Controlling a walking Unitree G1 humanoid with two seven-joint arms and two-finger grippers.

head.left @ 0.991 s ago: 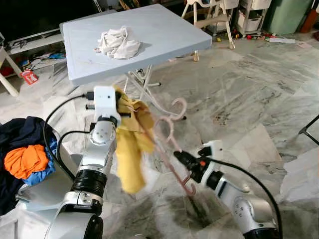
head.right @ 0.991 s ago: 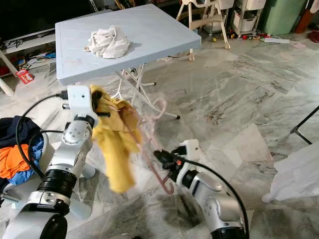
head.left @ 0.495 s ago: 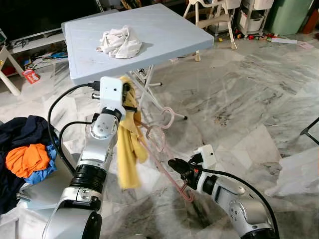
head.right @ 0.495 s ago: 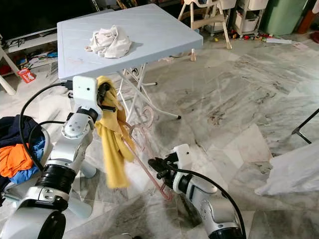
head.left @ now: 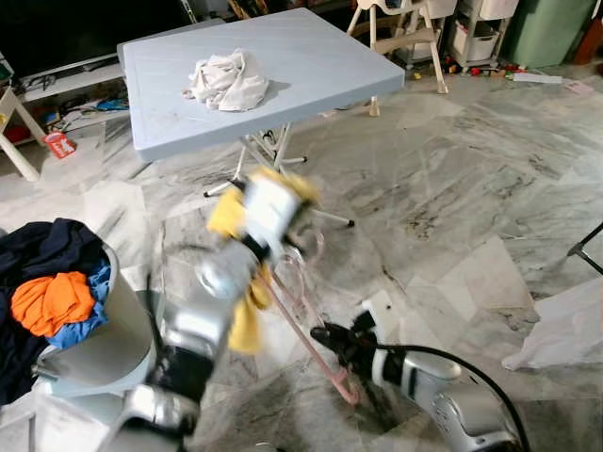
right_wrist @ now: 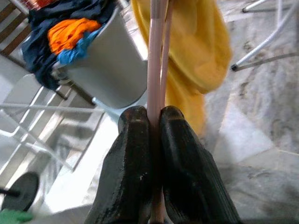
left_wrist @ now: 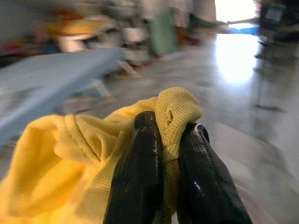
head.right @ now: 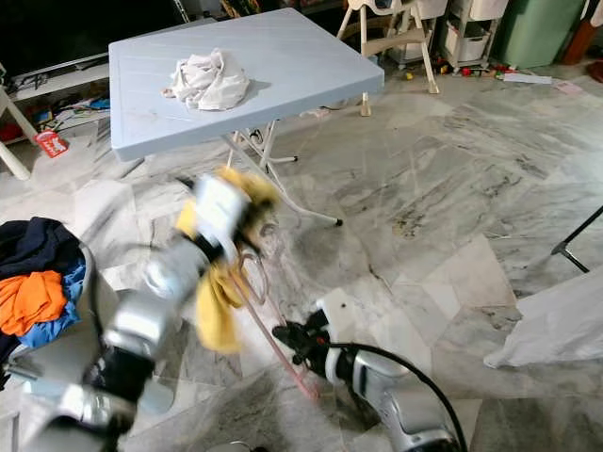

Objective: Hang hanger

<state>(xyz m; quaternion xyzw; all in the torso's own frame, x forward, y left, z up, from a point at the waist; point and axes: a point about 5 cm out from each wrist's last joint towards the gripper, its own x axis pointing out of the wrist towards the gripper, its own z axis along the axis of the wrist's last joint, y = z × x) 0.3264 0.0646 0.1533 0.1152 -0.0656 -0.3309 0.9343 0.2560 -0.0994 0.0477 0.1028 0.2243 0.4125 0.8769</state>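
Our right gripper (right_wrist: 154,140) pinches the pink hanger (head.left: 306,315) low in the frame, while our left gripper (left_wrist: 164,154) pinches the yellow cloth (left_wrist: 70,163) mid-frame, probably to dress it.

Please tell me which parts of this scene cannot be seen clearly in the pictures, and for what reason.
- Left gripper: motion blur in both eye views; its grip on the yellow cloth reads clearly from the left wrist view.
- Pink hanger: its hook is smeared by blur and partly behind the cloth in the eye views.
- Whether the cloth is threaded on the hanger: cannot tell.
- Laundry basket: cut off by the left eye view's edge.
- Right gripper: clamps the hanger.
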